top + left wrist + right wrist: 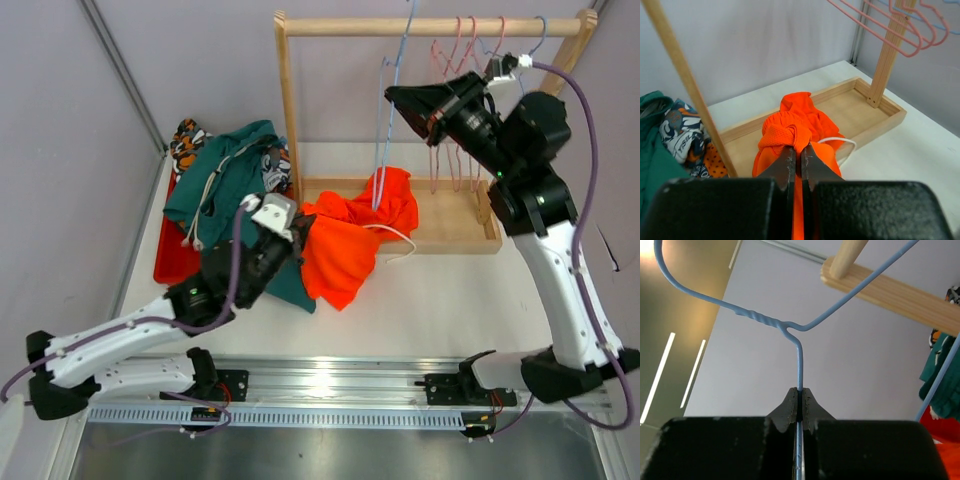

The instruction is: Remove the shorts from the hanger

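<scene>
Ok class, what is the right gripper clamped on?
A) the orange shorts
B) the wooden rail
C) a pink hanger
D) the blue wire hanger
D: in the right wrist view the right gripper is shut on the blue wire hanger, on the wire running from its twisted neck.

One wooden rack (430, 27); two blue hangers (799, 365); one orange pair of shorts (345, 245); one teal pair (235, 165).

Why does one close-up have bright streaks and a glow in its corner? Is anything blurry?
Right wrist view: it looks upward, so ceiling light strips show as white streaks beside a warm glow; the blue hanger is sharp. Left wrist view: even light, orange shorts crisp, the left tool blurred toward its black base. Top external view: evenly lit, sharp.
</scene>
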`<state>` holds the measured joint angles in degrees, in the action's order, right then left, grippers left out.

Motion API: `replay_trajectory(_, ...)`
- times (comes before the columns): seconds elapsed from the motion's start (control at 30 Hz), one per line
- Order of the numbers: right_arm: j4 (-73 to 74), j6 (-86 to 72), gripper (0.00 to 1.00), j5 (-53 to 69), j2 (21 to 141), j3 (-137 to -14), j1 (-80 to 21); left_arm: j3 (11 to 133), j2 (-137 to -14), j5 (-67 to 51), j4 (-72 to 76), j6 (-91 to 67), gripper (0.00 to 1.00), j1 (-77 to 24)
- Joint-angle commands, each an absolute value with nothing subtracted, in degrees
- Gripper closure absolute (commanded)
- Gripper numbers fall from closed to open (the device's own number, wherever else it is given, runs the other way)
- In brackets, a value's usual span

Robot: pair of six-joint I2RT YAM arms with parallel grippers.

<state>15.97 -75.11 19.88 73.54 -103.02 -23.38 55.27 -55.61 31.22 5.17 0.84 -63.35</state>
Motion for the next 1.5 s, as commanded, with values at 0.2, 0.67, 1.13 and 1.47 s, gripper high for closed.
replay_trajectory(0.2, 11.78, -75.85, 1.0, 26.1, 89.46, -111.97, -17.23, 67.57, -42.27, 42.44, -12.99, 4.39, 1.0, -67.94)
replay_trajectory(0.67, 6.07, -73.31, 0.93, 28.03, 80.78, -92.56, -16.17, 95.86, -56.59, 47.11, -14.41, 24.7, 1.0, -57.05)
replay_trajectory(1.13, 11.16, -63.46, 0.01, 29.36, 63.82, -73.48, -13.71, 127.6, -78.91, 28.05, -26.89, 12.75, 1.0, -23.58)
replay_trajectory(1.47, 21.88, -55.91, 0.01, 25.93, 51.25, -69.09, -12.92, 136.23, -96.14, 16.53, -27.78, 3.6, 1.0, -6.07)
